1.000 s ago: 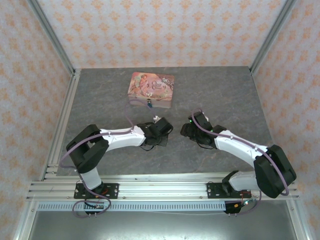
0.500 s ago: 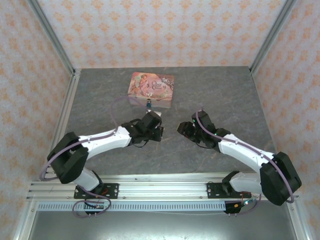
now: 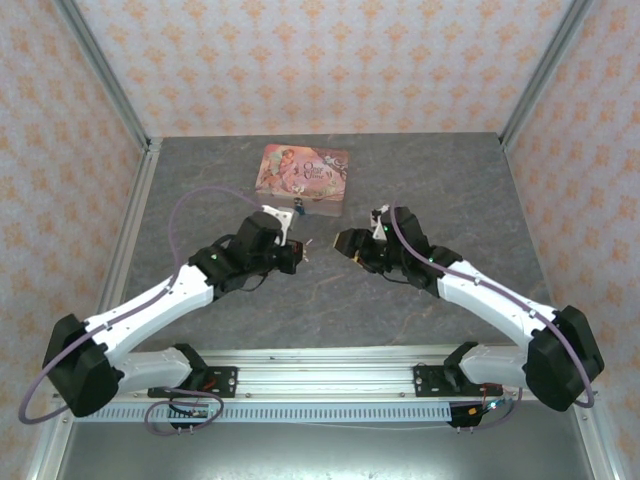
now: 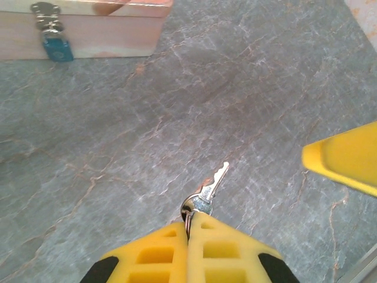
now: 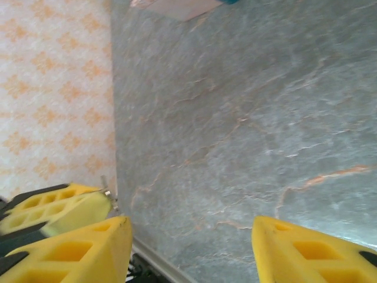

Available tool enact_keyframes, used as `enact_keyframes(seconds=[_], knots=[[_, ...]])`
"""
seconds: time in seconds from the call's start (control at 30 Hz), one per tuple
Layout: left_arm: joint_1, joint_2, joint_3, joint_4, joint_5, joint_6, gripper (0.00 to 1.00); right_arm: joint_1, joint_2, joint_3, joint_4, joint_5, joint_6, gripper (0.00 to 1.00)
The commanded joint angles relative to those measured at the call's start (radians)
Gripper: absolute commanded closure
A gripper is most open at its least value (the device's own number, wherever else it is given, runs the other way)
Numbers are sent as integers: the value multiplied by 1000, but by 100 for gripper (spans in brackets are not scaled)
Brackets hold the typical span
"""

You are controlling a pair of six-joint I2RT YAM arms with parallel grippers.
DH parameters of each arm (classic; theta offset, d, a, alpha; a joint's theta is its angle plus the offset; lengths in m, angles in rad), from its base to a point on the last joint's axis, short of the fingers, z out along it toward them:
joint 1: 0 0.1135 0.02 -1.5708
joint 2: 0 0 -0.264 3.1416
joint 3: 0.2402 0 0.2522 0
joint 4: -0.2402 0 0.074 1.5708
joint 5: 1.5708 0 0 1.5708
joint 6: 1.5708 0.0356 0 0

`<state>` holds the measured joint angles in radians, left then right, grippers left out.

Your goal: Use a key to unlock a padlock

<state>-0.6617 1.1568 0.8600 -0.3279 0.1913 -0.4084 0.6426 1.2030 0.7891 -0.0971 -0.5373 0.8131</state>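
Note:
A small metal key (image 4: 212, 184) on a ring sticks out past the tips of my left gripper (image 4: 191, 223), which is shut on it above the grey table. In the top view the left gripper (image 3: 298, 250) hovers in front of the pink tin (image 3: 303, 172). A tiny teal padlock (image 4: 57, 48) hangs from the tin's (image 4: 106, 35) front hasp, also visible as a dark padlock (image 3: 297, 209) from above. My right gripper (image 3: 343, 242) is open, just right of the left one. In the right wrist view the right gripper (image 5: 188, 239) holds nothing, and the key (image 5: 108, 190) shows at far left.
The pink tin stands at the back centre of the grey stone-patterned table (image 3: 440, 190). Patterned walls and metal frame posts (image 3: 112, 110) enclose the table. One yellow fingertip (image 4: 347, 162) of the right gripper reaches into the left wrist view at right.
The left arm has stretched out and its gripper has moved left and toward the tin with the key. The right gripper has moved left and forward, close to the left one.

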Motion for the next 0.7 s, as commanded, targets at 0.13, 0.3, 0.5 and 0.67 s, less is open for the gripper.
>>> enact_keyframes(seconds=[0.13, 0.3, 0.5, 0.67], knots=[[63, -108, -91, -17, 129, 28, 100, 86, 71, 134, -43, -42, -23, 42], [70, -110, -106, 17, 169, 13, 100, 110, 122, 166, -31, -61, -12, 42], [70, -97, -99, 44, 205, 10, 100, 111, 141, 176, -6, -65, 5, 48], [69, -97, -96, 43, 212, 17, 100, 112, 158, 167, 30, -78, 27, 55]])
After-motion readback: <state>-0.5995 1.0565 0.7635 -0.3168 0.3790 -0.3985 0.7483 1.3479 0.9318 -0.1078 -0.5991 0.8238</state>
